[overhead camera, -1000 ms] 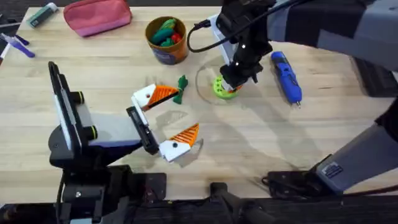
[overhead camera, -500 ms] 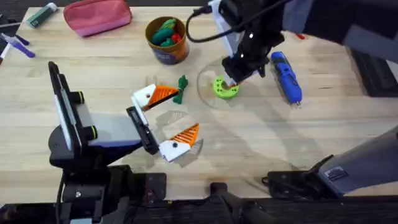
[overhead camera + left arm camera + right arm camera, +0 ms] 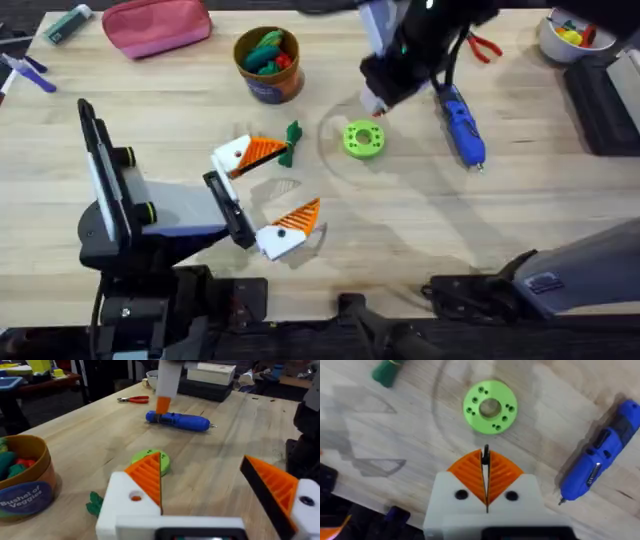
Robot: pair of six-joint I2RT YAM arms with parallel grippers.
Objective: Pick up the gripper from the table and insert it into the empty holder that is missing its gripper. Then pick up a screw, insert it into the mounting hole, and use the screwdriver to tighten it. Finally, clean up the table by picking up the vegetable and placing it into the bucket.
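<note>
My left gripper (image 3: 268,190) is held open above the table, each white finger block carrying an orange wedge. The far block, the holder (image 3: 276,238) (image 3: 306,506), has an empty hole and holds the black-sided orange gripper (image 3: 270,487). My right gripper (image 3: 373,100) (image 3: 485,452) hangs above the table, beyond the green disc (image 3: 362,139) (image 3: 490,406). Its pads are shut on a thin dark screw (image 3: 485,456). The blue screwdriver (image 3: 460,122) (image 3: 597,462) lies right of the disc. The dark green vegetable (image 3: 291,142) lies by the far left finger. The bucket (image 3: 268,64) (image 3: 25,487) stands behind.
A pink pouch (image 3: 157,25) lies at the back left, with pens (image 3: 30,70) near the left edge. Red pliers (image 3: 485,45) and a white bowl (image 3: 568,30) are at the back right. A dark box (image 3: 605,100) sits at the right edge.
My right gripper has lifted off the green disc and moved back and to the right, staying shut. The left arm has not moved.
</note>
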